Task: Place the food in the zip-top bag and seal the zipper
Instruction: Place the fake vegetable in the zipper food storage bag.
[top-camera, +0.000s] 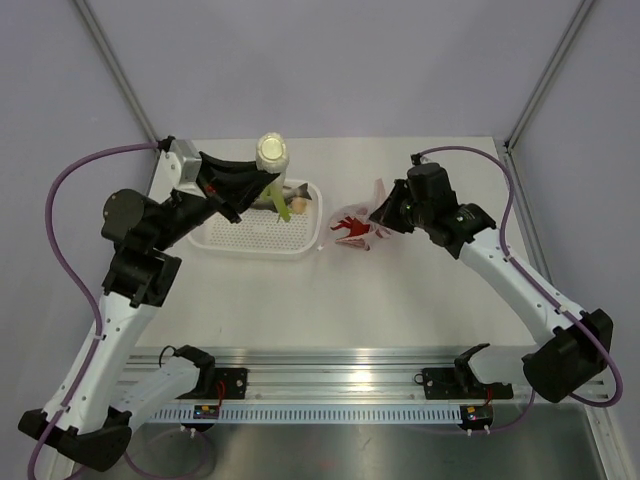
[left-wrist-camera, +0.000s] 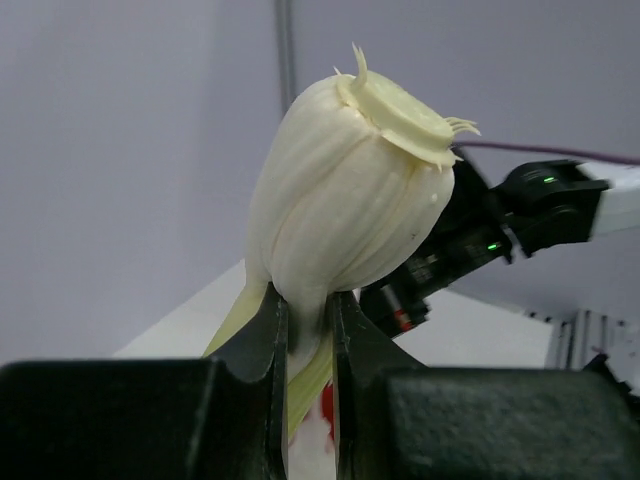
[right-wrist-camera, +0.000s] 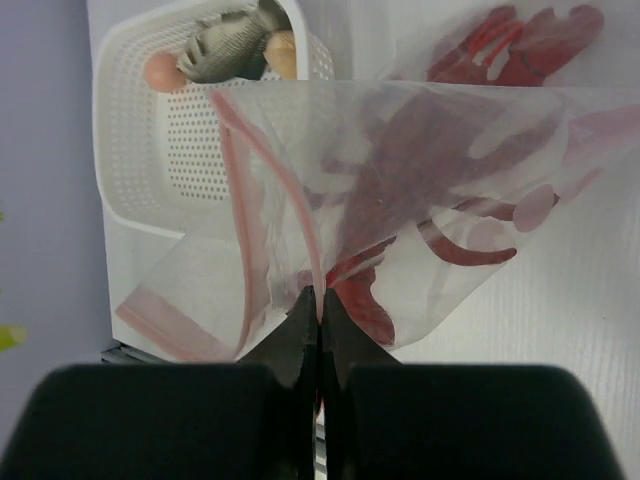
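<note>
Left hand (left-wrist-camera: 305, 312) clamped on 1 vegetable (left-wrist-camera: 350, 190) | right hand (right-wrist-camera: 320, 305) pinching 1 bag (right-wrist-camera: 200, 275) | basket (right-wrist-camera: 130, 150): 1 fish (right-wrist-camera: 225, 45)

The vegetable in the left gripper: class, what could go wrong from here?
1. The left gripper pinches the vegetable only by its thin stalk, the fat bulb sticking out beyond; it may tilt or slip in transit.
2. The right gripper holds the bag by one edge; the floppy mouth may sag, and the bulb could snag the zipper.
</note>
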